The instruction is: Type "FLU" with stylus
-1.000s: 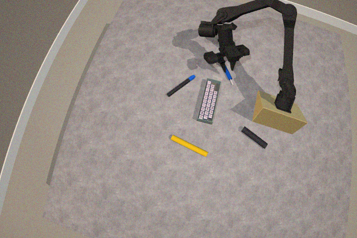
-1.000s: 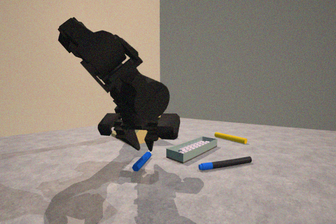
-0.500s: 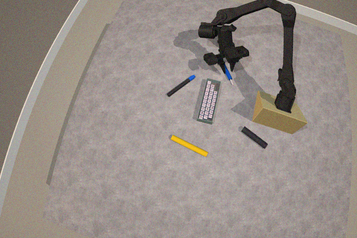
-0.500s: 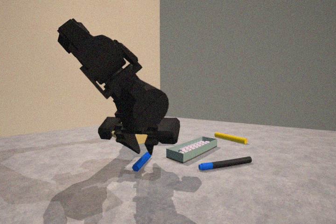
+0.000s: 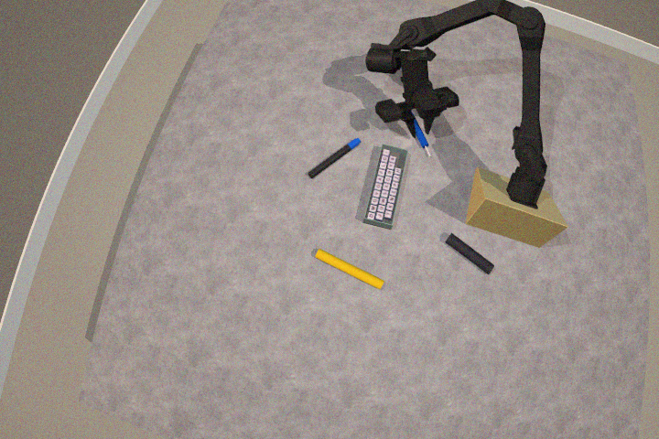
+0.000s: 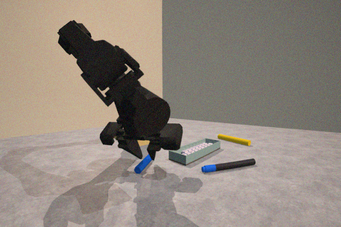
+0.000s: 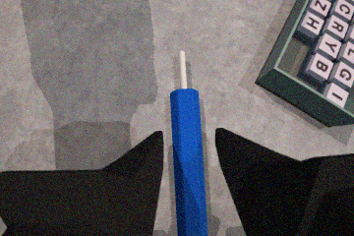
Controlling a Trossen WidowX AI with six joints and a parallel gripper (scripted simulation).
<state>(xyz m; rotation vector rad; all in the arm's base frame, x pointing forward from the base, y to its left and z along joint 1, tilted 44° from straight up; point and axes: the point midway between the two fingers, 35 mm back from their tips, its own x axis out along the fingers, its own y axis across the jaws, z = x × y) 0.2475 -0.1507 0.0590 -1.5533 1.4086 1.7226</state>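
Observation:
The stylus (image 5: 422, 140) (image 6: 142, 165) (image 7: 187, 118), a blue barrel with a thin white tip, lies on the desk. My gripper (image 5: 420, 133) (image 6: 147, 158) (image 7: 189, 137) is partly open just above it, with one finger on each side. The wrist view shows a gap between the barrel and each finger. The stylus tip points away from the gripper. The keyboard (image 5: 377, 224) (image 6: 200, 154) (image 7: 303, 100) is a green tray with pale lettered keys, beside the stylus. The F and L keys show at the upper right of the wrist view; the U key is not seen there.
A black marker with a blue end (image 5: 330, 162) (image 6: 229, 165) lies on the keyboard's other side. A yellow rod (image 5: 350, 269) (image 6: 234, 140) lies beyond the keyboard. A short black rod (image 5: 469, 253) lies near the tan block (image 5: 517, 222) under the arm's base.

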